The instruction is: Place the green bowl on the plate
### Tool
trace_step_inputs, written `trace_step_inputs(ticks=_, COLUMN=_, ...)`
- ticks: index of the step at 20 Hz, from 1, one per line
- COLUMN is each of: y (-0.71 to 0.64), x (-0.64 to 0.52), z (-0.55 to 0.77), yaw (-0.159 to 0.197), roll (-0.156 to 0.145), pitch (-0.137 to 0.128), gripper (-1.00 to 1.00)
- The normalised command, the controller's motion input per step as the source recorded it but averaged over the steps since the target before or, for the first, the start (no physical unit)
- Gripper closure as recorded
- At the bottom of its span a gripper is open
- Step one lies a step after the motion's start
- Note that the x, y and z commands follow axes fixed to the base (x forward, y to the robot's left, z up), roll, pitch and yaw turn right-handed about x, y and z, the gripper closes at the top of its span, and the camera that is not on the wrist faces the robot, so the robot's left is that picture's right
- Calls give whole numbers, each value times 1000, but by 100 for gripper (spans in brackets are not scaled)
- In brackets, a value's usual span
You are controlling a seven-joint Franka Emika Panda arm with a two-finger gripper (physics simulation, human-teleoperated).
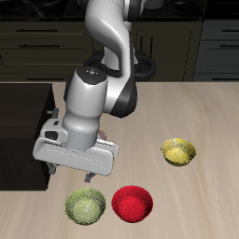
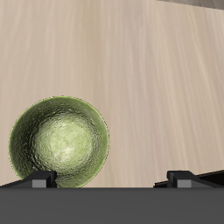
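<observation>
The green bowl (image 1: 85,206) (image 2: 59,143), olive and mottled, sits upright on the wooden table near its front edge, with nothing in it. My gripper (image 1: 77,175) (image 2: 112,179) hovers just above and slightly behind it, open, with nothing between the fingers. In the wrist view the bowl lies off toward one fingertip (image 2: 39,179) rather than centred between the two. The plate is mostly hidden behind the gripper in the exterior view and out of view in the wrist view.
A red bowl (image 1: 133,203) stands right beside the green bowl, almost touching it. A yellow bowl (image 1: 178,151) sits farther back and apart. A dark raised surface (image 1: 23,131) borders the table beside the arm.
</observation>
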Motion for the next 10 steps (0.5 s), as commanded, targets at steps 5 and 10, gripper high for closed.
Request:
trace_step_inputs(ticks=5, y=12, x=43, z=-170, yaw=-5, roll=15, pitch=10, gripper=-100)
trace_step_inputs(ticks=10, y=-57, x=-14, z=-203, yaw=8, roll=-20, pitch=-20, gripper=-100)
